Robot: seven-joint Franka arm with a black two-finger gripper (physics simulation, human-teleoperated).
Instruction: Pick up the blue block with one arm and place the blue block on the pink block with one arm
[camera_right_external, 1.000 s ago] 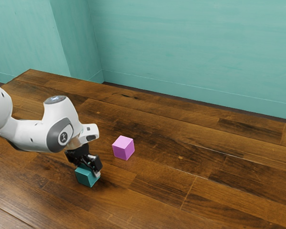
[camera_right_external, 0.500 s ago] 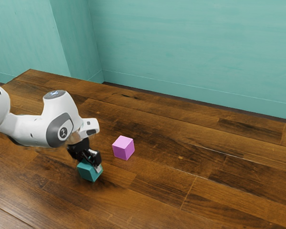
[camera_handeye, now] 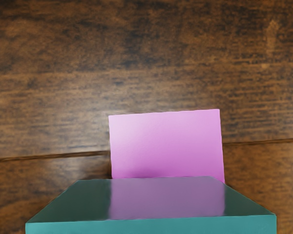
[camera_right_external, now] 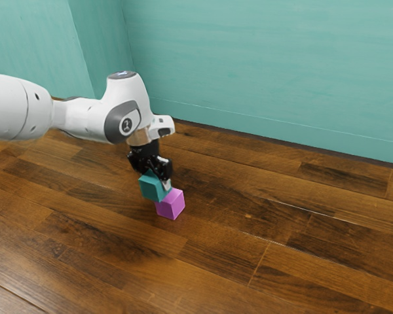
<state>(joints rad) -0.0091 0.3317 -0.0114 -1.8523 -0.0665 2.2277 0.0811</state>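
**Exterior view, left to right**
- Left edge of the frame: white arm (camera_right_external: pixel 65 118), reaching toward the centre.
- Left of centre, at the arm's end: black gripper (camera_right_external: pixel 155 175), pointing down. Fingers set narrow and clamped on two opposite sides of the blue block (camera_right_external: pixel 151 188).
- Blue block: teal in tone, lifted clear of the wooden surface (camera_right_external: pixel 281 229).
- Just below and to the right of it: pink block (camera_right_external: pixel 172 205), resting on the planks.
- Lower right corner of the blue block overlaps the upper left corner of the pink block in the frame. Contact between the two cannot be determined.

**Wrist view**
- Directly under the hand: glossy side face of the blue block (camera_handeye: pixel 151 204), carrying a pink reflection.
- Past its far edge and lower down: top face of the pink block (camera_handeye: pixel 166 144), partly covered by the blue block.
- Around both: wooden surface (camera_handeye: pixel 136 58), with grain and one plank seam running behind the pink block.

**Surface and room**
- Dark brown planks with strong grain, seams running diagonally across the lower frame.
- Teal walls (camera_right_external: pixel 262 65) across the upper frame, with a corner at the upper left.
- Pale baseboard (camera_right_external: pixel 281 124) along the foot of the walls.
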